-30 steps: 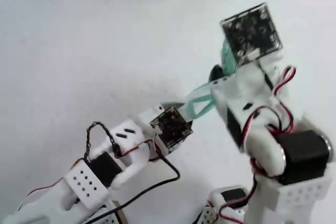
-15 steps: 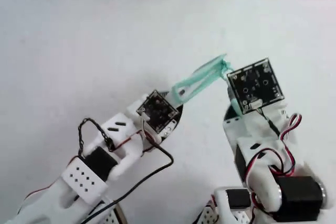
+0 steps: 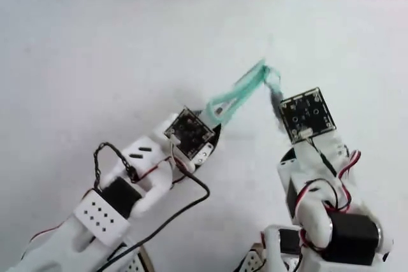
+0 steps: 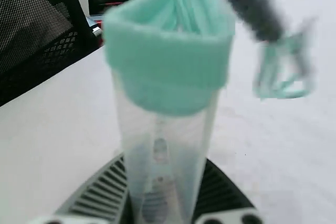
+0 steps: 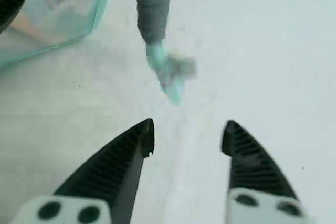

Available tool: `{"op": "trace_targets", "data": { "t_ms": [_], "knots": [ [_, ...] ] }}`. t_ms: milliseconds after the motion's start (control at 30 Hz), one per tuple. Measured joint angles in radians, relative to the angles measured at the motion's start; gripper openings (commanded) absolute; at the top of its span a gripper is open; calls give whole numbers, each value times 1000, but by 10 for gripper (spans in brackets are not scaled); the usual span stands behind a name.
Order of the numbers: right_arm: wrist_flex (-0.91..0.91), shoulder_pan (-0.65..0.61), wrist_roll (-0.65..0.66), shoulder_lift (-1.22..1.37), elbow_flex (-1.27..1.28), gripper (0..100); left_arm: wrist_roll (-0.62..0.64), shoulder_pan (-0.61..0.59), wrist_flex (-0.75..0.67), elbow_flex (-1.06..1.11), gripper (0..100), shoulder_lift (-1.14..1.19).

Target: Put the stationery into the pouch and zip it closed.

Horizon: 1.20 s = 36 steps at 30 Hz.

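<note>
The left pincer pinches the near end of the translucent mint-green pouch, which slants far and right over the middle of the white worktop. A dark grey zip pull dangles from its far end. The right pincer, spread and empty, hovers just near that pull.

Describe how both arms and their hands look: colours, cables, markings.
Both arms are white shells with black motors. The left arm carries a looped black cable, red wires and a perforated white block. The right arm has red and white wires. Each wrist bears a square black camera board. The left hand and right hand are black and ribbed, with white bases.
</note>
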Motion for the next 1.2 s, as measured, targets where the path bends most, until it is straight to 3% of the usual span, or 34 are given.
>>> {"op": "trace_targets", "data": {
  "t_ms": [267,433,567,700,900,1200],
  "knots": [
    [-57,-44,-32,-114,2,269,6,-11,0,0,24,0],
    [-338,-94,-146,-104,250,267,6,-11,0,0,24,0],
    [-597,-203,-166,-181,477,268,6,-11,0,0,24,0],
    [-730,-269,-169,-307,652,268,6,-11,0,0,24,0],
    [-867,-276,-175,-509,853,268,6,-11,0,0,24,0],
    [-1135,-204,-321,-594,1042,268,6,-8,-3,6,24,0]
  ]
}}
